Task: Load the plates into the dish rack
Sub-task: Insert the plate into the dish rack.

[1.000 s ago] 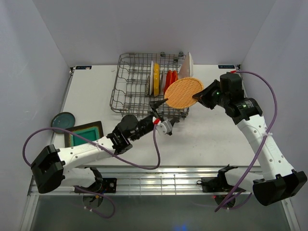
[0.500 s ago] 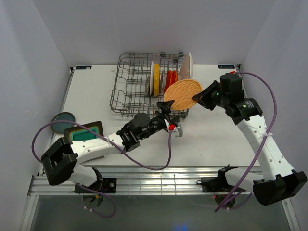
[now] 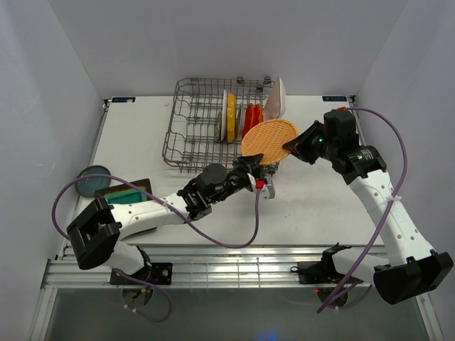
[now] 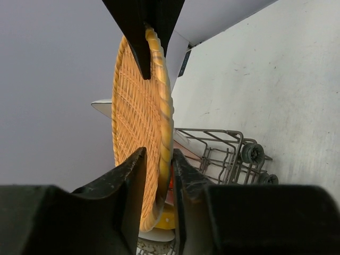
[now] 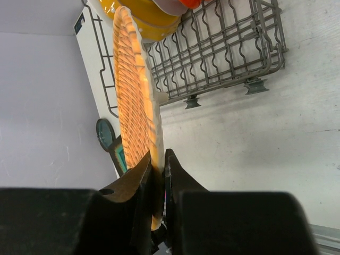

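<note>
Both arms are showing white, rounded link housings joined by black joint blocks: the left arm (image 3: 138,212) and the right arm (image 3: 389,213) are matching in finish. Each one is ending at a bulky black base housing (image 3: 91,236). A purple cable (image 3: 254,220) is looping loosely beside the left arm, and a second purple cable (image 3: 406,153) is arching beside the right arm. Small red markings are showing close to the left gripper (image 3: 250,163) and behind the right gripper (image 3: 288,144). Green indicator lights are glowing on the right wrist module (image 3: 334,135). In the wrist views, the fingers (image 4: 125,196) are appearing matte black, flat-sided and tapering.
</note>
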